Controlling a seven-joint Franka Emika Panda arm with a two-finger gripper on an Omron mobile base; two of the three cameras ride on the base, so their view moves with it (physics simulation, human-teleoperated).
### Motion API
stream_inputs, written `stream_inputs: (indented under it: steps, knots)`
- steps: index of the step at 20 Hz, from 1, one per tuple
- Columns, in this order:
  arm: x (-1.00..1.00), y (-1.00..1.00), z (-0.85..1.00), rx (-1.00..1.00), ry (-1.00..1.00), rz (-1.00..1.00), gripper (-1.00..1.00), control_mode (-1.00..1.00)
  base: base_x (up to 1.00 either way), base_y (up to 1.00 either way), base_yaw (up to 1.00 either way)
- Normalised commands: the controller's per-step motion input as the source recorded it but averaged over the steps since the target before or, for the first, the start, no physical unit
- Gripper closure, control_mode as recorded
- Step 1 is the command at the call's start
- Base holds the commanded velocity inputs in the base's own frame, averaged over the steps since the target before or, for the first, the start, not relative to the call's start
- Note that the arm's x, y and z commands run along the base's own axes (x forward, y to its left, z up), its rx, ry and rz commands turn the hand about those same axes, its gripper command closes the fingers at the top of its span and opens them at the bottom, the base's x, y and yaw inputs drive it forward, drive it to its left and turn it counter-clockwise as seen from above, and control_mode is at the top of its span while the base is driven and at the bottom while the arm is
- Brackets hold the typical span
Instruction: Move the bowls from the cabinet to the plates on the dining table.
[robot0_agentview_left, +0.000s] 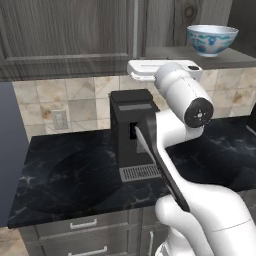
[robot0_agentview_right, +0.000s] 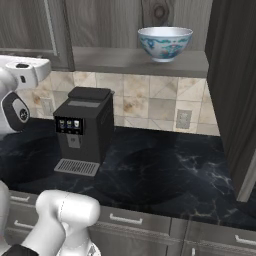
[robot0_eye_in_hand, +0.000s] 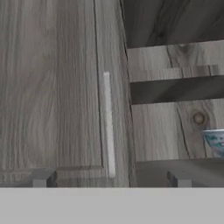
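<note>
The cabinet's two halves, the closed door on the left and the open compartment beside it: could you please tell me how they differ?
The closed door shows a flat panelled front with a slim pale handle upright along its edge; the open compartment shows its shelf and back wall. The compartment holds a white bowl with blue pattern, upright on the shelf, while whatever is behind the door is hidden. Both share the same grey-brown wood grain.

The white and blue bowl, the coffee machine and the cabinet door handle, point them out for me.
white and blue bowl (robot0_agentview_right: 165, 44), right base view, outer wall.
coffee machine (robot0_agentview_right: 84, 131), right base view, front face.
cabinet door handle (robot0_eye_in_hand: 108, 124), hand view, middle of bar.
</note>
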Motion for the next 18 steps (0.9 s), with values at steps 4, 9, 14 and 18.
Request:
stream_inputs:
  steps: [4, 9, 14, 18]
  knots:
    - [0.26, 0.0, 0.0, -0.08, -0.01, 0.0, -1.0, -1.0, 0.0, 0.0, 0.0]
    - [0.26, 0.06, 0.0, -0.06, -0.04, 0.0, -1.0, -1.0, 0.0, 0.0, 0.0]
    - [0.24, 0.03, 0.0, -0.04, -0.06, 0.0, -1.0, -1.0, 0.0, 0.0, 0.0]
    - [0.24, 0.0, 0.0, 0.0, -0.05, 0.0, -1.0, -1.0, 0.0, 0.0, 0.0]
